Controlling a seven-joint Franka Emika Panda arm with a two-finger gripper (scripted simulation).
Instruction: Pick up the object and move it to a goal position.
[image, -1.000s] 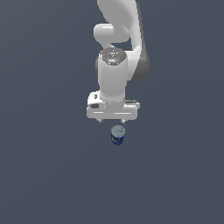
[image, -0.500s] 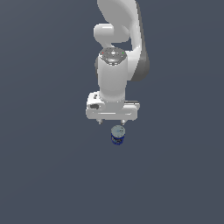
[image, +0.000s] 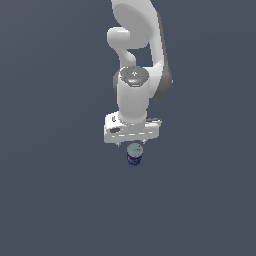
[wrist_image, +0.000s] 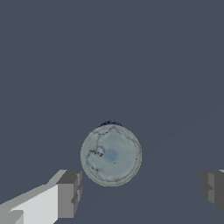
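The object (image: 134, 154) is a small can with a dark blue label and a pale silver-grey round lid, standing upright on the flat grey floor. In the exterior view it sits just below the white hand of the arm. My gripper (image: 131, 143) hangs over it. In the wrist view I look straight down on the lid of the object (wrist_image: 111, 155). My gripper (wrist_image: 140, 192) is open, one grey fingertip (wrist_image: 69, 193) on each side, wider apart than the can. Neither finger touches the can.
A plain dark grey-blue floor (image: 55, 190) surrounds the can on all sides. The white arm (image: 136, 55) rises behind and above the hand. No other objects or marker show.
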